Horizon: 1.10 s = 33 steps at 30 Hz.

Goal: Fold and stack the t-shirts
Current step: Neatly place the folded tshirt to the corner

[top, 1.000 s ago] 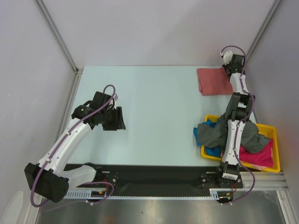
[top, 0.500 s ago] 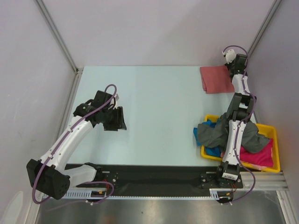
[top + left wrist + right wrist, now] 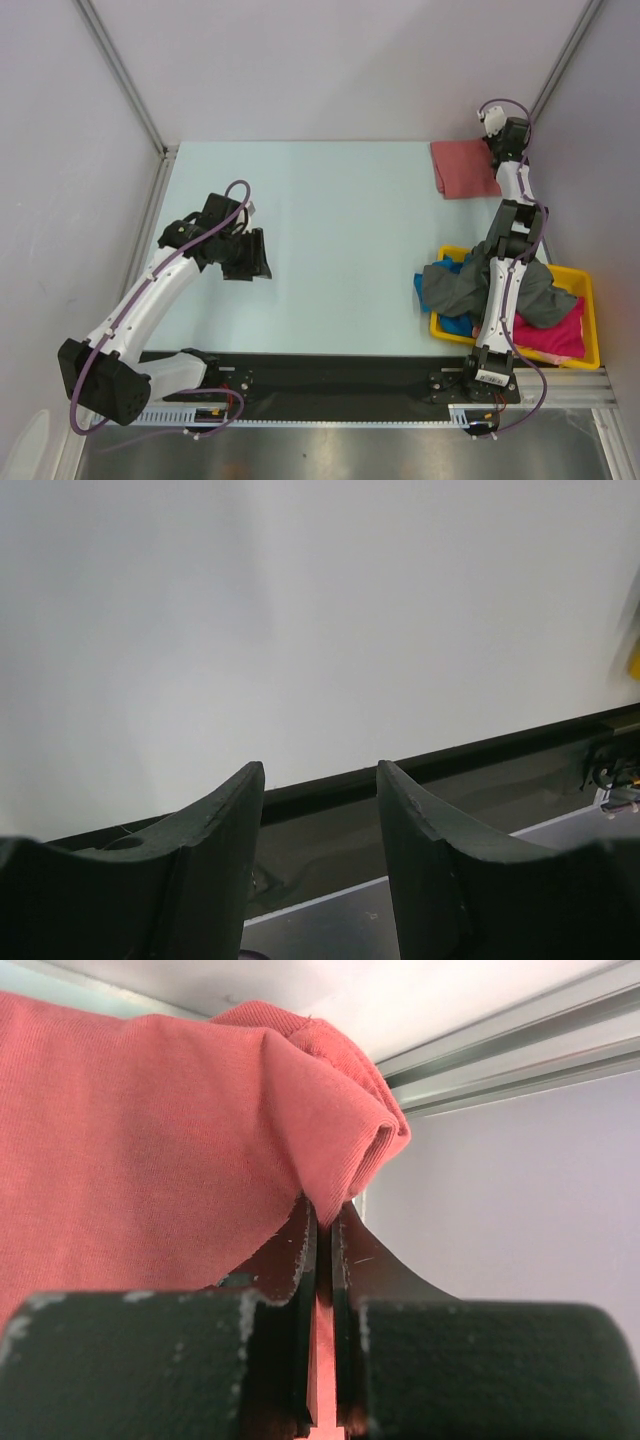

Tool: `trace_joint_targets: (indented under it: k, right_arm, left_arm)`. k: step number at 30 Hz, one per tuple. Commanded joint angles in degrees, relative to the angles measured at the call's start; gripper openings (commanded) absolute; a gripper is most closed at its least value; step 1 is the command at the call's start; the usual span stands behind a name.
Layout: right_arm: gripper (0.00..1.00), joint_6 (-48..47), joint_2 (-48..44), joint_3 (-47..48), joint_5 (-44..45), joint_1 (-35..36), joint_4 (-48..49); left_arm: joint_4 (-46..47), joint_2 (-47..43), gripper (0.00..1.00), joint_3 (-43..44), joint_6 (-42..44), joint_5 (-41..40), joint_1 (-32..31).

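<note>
Beyond the yellow tray (image 3: 594, 318), pinches the salmon-red t-shirt (image 3: 465, 168) between right fingers (image 3: 285, 1260). Far left of it, holds left fingers (image 3: 215, 825) spread.

Lab robot cell: plain panel walls (image 3: 330, 70), aluminium posts (image 3: 122, 75), pale table (image 3: 340, 220)

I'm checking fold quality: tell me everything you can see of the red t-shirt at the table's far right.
The salmon-red t-shirt is soft knit cloth, folded into a flat, rough rectangle at the far right corner of the table. The right gripper has its fingers shut on a bunched edge of it; nothing else touches it.
</note>
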Motion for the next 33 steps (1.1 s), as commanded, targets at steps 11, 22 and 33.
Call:
trace_joint_targets:
  k: [11, 22, 33]
  right_arm:
    - [0.96, 9.0, -6.7, -0.4, 14.5, 1.0, 2.5]
    - [1.0, 41.2, -33.0, -17.6, 7.3, 19.1, -8.2]
    - [1.0, 69.4, -62.3, -64.3, 6.3, 38.4, -9.2]
  left_arm:
    - [0.0, -2.3, 0.54, 1.8, -1.4, 2.1, 0.5]
    - [13.4, -8.7, 0.59, -2.6, -8.9, 3.0, 0.5]
    - [33.3, -20.9, 0.7, -20.0, -20.8, -0.2, 0.4]
